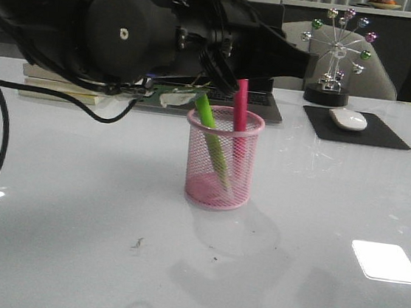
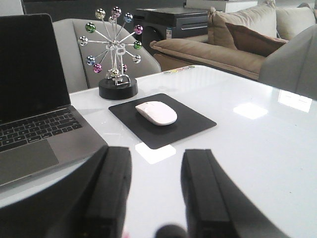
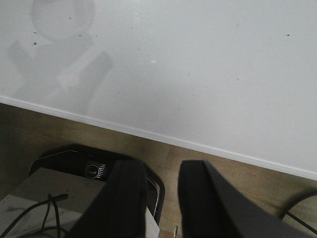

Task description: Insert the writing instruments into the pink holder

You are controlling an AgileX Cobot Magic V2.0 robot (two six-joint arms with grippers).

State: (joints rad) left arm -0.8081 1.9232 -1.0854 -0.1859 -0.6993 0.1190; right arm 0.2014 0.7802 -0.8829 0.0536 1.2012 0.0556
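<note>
The pink holder [image 1: 221,163] stands upright mid-table. Two writing instruments are inside it: the lime green one [image 1: 211,132] leans left and the bright pink one [image 1: 240,110] stands nearly upright, both poking above the rim. My left gripper [image 1: 294,58] hovers just above and behind their tops, pointing right. In the left wrist view, this gripper [image 2: 156,153] is open with only bare table between the fingers; a dark blurred blob shows at the frame's lower edge. My right gripper [image 3: 161,166] is open and empty, off the table's edge above the floor, and is out of the front view.
A laptop [image 2: 34,134] sits behind the holder, with stacked books [image 1: 57,89] to its left. At the back right are a white mouse [image 1: 348,119] on a black pad [image 1: 386,134] and a ball-wheel ornament [image 1: 335,57]. A black-framed box [image 3: 64,163] lies below the right gripper.
</note>
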